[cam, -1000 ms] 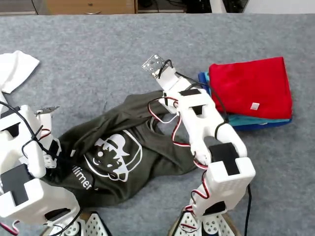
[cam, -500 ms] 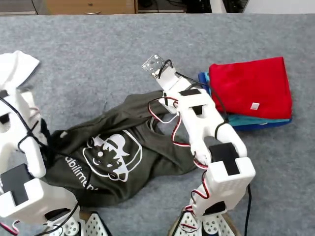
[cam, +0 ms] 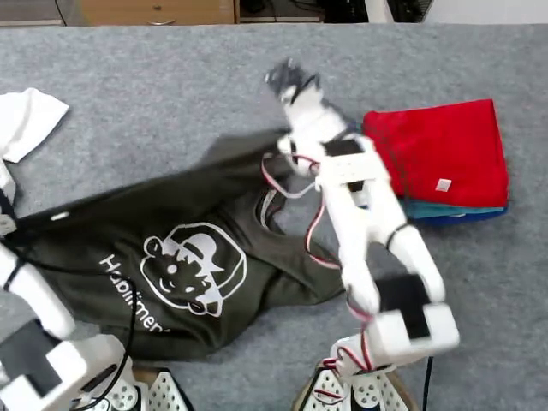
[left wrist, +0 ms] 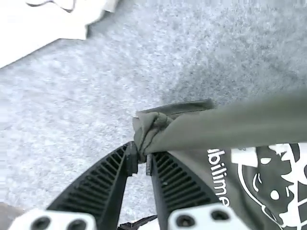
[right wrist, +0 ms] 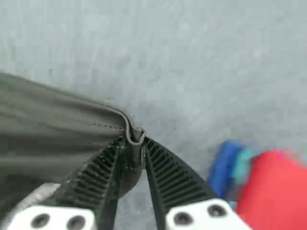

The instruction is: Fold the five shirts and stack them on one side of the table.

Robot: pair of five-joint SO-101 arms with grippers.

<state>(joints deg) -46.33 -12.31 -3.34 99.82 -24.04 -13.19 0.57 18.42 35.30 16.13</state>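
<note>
A dark olive shirt (cam: 184, 257) with a white print hangs stretched between both grippers, its lower part lying on the grey table (cam: 171, 94). My left gripper (left wrist: 139, 160) is shut on a bunched corner of the olive shirt (left wrist: 153, 125); from above it sits at the left edge (cam: 8, 224). My right gripper (right wrist: 135, 143) is shut on the hem of the olive shirt (right wrist: 57, 127), at the shirt's far right corner (cam: 287, 141). The held edge runs taut from one to the other. A red folded shirt (cam: 437, 150) tops a stack at the right.
Under the red shirt lie teal and blue folded shirts (cam: 449, 212). A crumpled white shirt (cam: 26, 120) lies at the far left edge, also in the left wrist view (left wrist: 48, 19). The stack (right wrist: 268, 187) is close beside the right gripper. Bare table lies beyond the olive shirt.
Both grippers have pulled apart and up with the shirt's edge. The left went toward the left edge, the right farther from its base. The crumpled shirt's held edge now hangs taut.
</note>
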